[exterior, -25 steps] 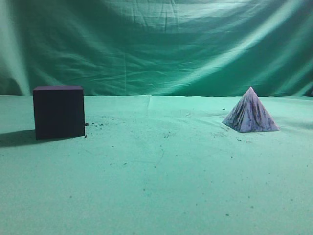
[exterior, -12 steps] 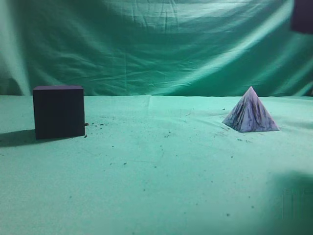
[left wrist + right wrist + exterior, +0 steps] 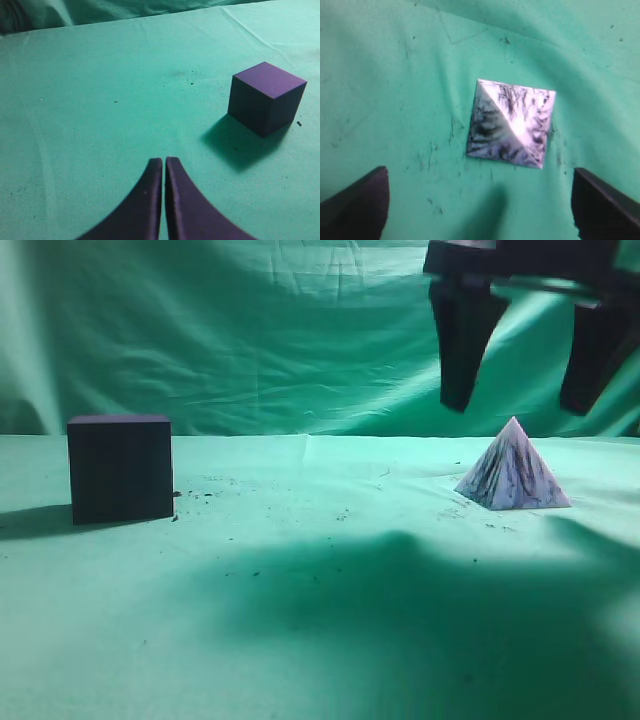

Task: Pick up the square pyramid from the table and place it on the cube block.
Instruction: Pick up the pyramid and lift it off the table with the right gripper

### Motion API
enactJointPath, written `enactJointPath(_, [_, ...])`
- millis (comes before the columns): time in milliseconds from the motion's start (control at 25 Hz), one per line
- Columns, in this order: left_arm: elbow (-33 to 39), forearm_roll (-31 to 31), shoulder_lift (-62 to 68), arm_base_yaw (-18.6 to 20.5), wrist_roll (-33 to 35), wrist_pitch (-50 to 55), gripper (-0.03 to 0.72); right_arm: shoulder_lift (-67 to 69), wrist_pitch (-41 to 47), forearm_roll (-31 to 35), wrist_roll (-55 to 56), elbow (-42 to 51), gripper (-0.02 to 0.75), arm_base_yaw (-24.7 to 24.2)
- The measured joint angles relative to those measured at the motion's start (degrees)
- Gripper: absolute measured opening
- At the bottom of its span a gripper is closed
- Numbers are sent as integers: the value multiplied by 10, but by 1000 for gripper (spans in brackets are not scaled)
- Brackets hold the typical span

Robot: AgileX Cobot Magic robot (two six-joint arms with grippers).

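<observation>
From the exterior camera: I am hanging my right tool (image 3: 518, 400) above the square pyramid (image 3: 512, 469), fingers spread wide and holding nothing, tips sitting higher than the apex and to either side of it. The pyramid is sitting on the tabletop (image 3: 330, 620) at the right, well apart from the cube block (image 3: 121, 468) at the left, so by my reading the pick has not begun and the whole lift and placement are left.

From my left wrist: my left tool (image 3: 163, 200) is showing its two fingers pressed together, empty, with the cube block (image 3: 266, 97) standing ahead and to the right, its top bare.

From my right wrist: I am looking almost straight down on the pyramid (image 3: 511, 124), lying between my two finger pads (image 3: 355, 205), untouched.
</observation>
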Motion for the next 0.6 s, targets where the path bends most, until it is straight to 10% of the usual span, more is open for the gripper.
enactJointPath(600, [0, 0, 0, 0, 0, 0, 0, 139, -4, -15, 31, -70, 565, -2])
